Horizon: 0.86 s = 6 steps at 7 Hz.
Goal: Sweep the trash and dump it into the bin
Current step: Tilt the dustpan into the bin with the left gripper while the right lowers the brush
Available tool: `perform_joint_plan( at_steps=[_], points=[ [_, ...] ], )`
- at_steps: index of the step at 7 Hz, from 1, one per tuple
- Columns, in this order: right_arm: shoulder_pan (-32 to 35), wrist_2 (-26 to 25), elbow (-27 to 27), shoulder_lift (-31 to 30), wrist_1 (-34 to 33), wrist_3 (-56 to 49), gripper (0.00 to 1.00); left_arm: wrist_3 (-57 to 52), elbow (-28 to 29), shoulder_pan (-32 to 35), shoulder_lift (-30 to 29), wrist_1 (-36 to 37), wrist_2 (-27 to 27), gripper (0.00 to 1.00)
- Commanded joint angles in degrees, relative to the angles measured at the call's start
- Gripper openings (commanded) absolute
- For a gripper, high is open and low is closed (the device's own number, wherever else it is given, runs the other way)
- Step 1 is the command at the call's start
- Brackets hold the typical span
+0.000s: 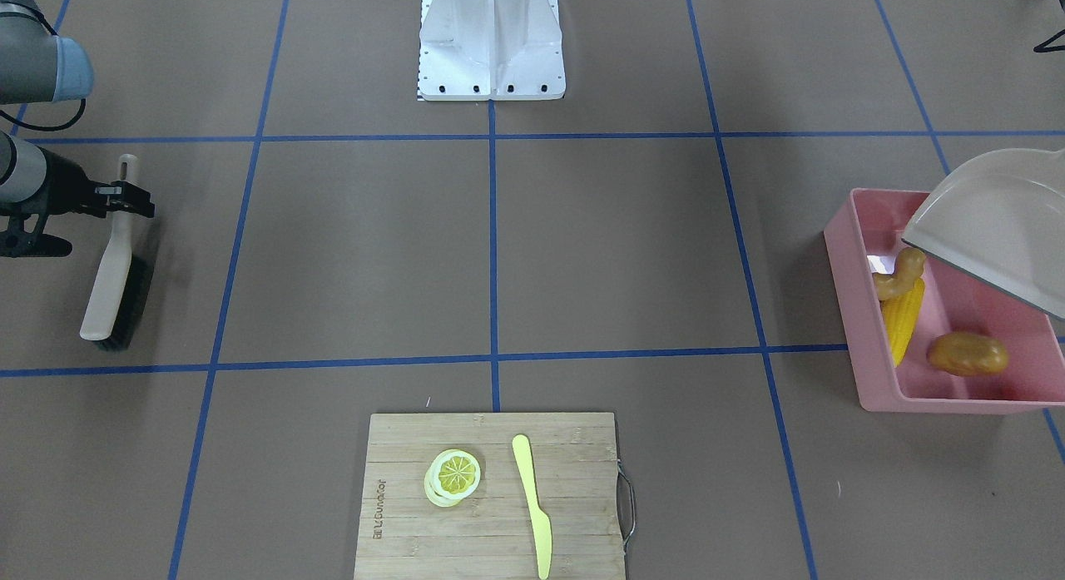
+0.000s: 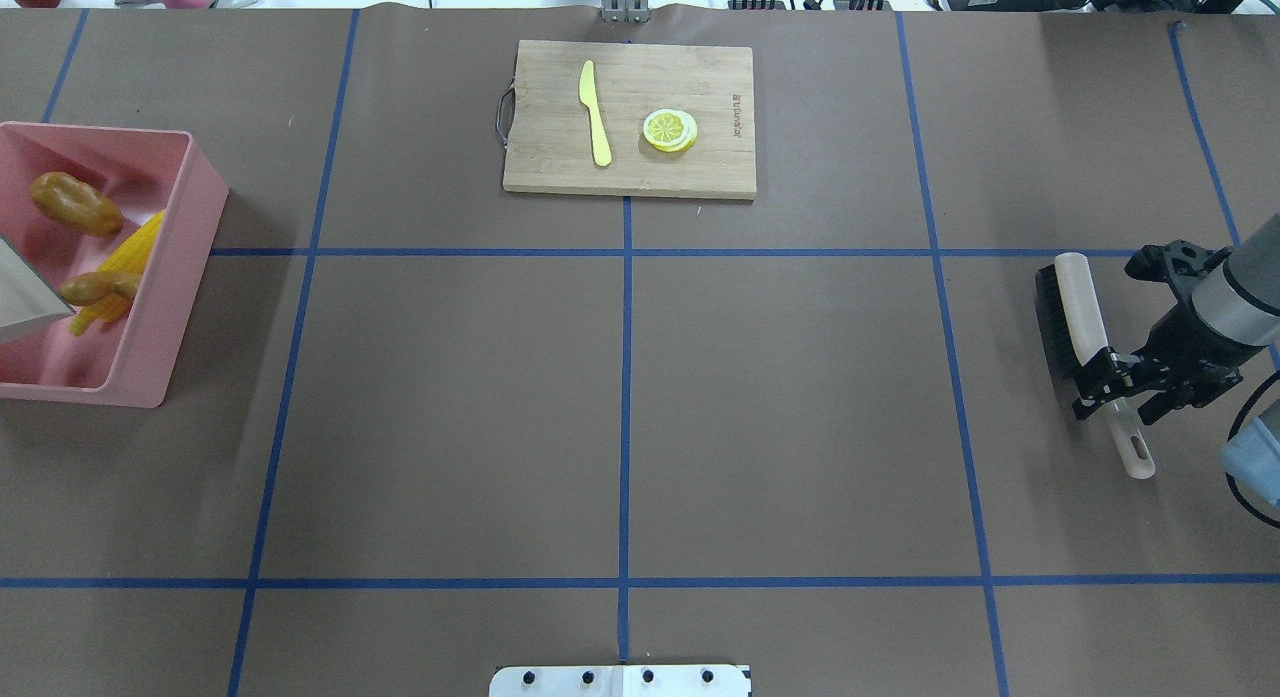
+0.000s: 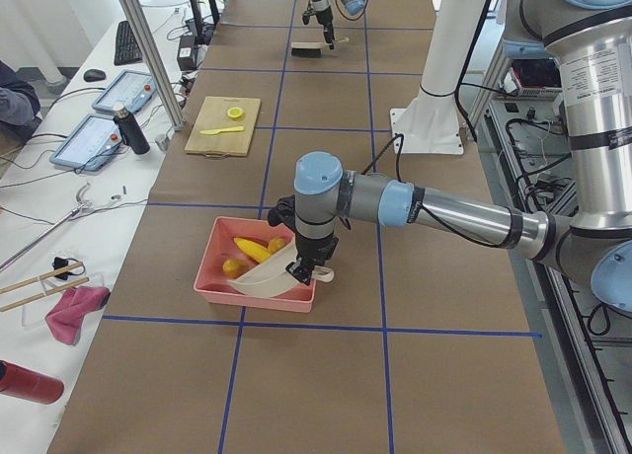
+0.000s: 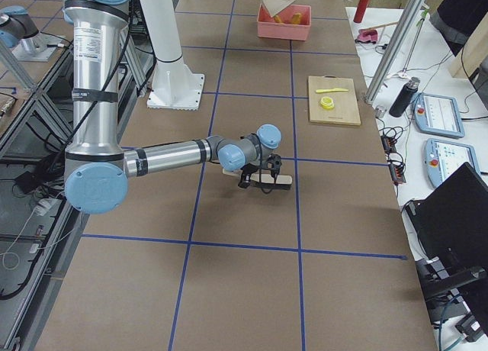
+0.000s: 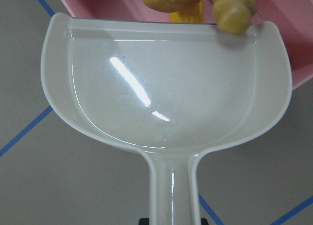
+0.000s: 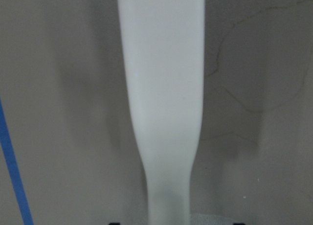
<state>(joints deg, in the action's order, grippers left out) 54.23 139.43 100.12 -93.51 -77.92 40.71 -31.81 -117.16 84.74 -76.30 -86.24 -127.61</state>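
The pink bin [image 1: 857, 314] stands at the table's end on my left side. In it lie the yellow corn cob [image 1: 903, 318], the tan ginger root [image 1: 900, 274] and the brown potato [image 1: 968, 354]. My left gripper [image 3: 308, 269] is shut on the handle of the beige dustpan [image 1: 998, 214]. It holds the pan tilted over the bin's rim, and the pan [image 5: 166, 88] is empty. My right gripper [image 2: 1115, 387] is low at the far right. Its fingers straddle the pale handle of a brush [image 2: 1065, 307] that lies on the table, with a gap on each side.
A wooden cutting board [image 2: 630, 172] lies at the far middle edge, with lemon slices [image 2: 670, 130] and a pale yellow plastic knife [image 2: 596, 112] on it. The white robot base [image 1: 491, 39] stands at the near middle edge.
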Motion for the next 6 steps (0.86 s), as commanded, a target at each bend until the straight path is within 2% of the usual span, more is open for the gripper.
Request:
perform_joint_plan(
  at_steps=[1,2,4,6],
  points=[
    [0.0,-0.5,0.4,0.1,0.3,-0.6,1.00,-2.6,-2.5,3.0,0.1,-0.1,-3.6,0.00],
    [0.6,-0.8,0.9,0.9,0.5,-0.6,1.00,-4.8,-4.5,5.0,0.5,-0.2,-8.2,0.00],
    [7.2,-7.1,3.8,3.6,0.1,-0.8,1.00,-4.8,-4.0,3.0,-1.4,-2.4,-9.2,0.00],
    [17.2,-7.2,6.8,4.1,-0.1,-1.1,1.00,-4.1,-2.9,-7.6,-8.1,-8.0,-8.6,0.00]
  ],
)
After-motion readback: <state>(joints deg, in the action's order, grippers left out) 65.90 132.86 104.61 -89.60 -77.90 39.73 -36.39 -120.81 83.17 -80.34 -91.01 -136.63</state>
